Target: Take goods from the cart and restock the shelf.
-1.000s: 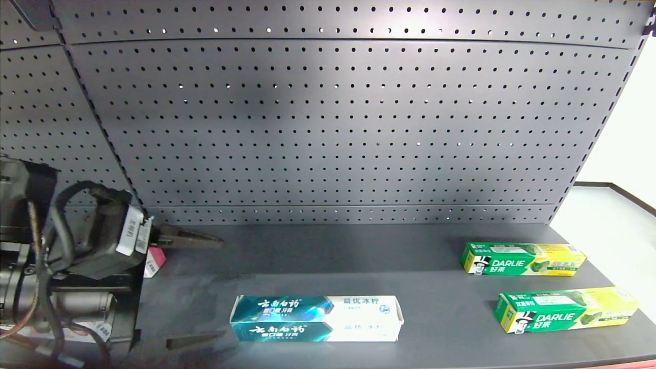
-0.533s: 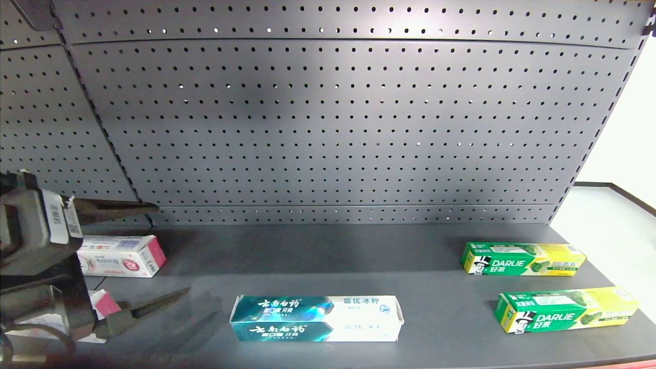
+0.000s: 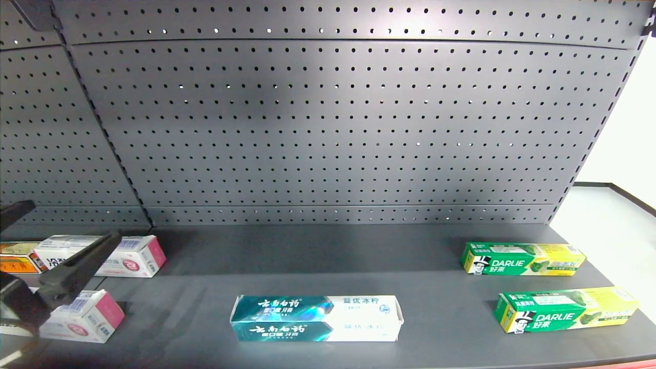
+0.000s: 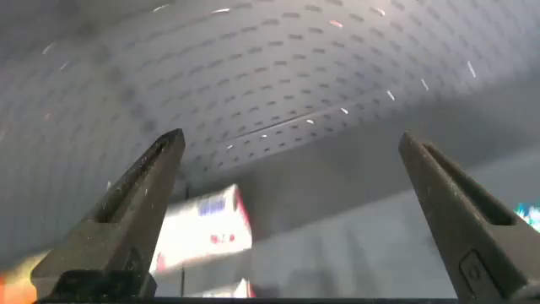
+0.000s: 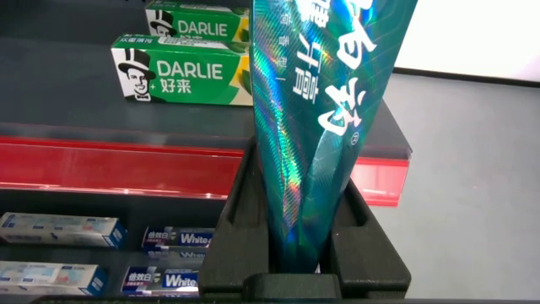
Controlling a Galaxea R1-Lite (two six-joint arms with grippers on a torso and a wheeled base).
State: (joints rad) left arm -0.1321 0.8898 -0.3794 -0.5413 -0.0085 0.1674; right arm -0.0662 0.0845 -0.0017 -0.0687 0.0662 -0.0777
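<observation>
On the grey shelf [image 3: 318, 251] a teal and white toothpaste box [image 3: 315, 318] lies flat at the front middle. Two green and yellow boxes [image 3: 523, 258] [image 3: 566, 308] lie at the right. Two white and pink boxes [image 3: 130, 256] [image 3: 84, 315] lie at the left, with an orange box [image 3: 14, 259] to the left of the back one. My left gripper [image 3: 76, 219] hangs open at the far left, above the pink boxes and holding nothing; in the left wrist view its own gripper [image 4: 288, 139] frames a white and pink box [image 4: 207, 232]. My right gripper [image 5: 308, 211] is shut on a teal holographic toothpaste box [image 5: 325, 93], below the shelf's front edge.
A perforated back panel [image 3: 328, 128] closes the shelf behind. The shelf's red front strip [image 5: 118, 173] runs just under the green boxes [image 5: 181, 67]. A lower shelf holds more toothpaste boxes [image 5: 59, 228]. White floor [image 5: 472, 169] lies to the right.
My left arm has drawn back to the left and out of the shelf, fingers open throughout, uncovering the white and pink boxes and the orange one. The other boxes have not moved.
</observation>
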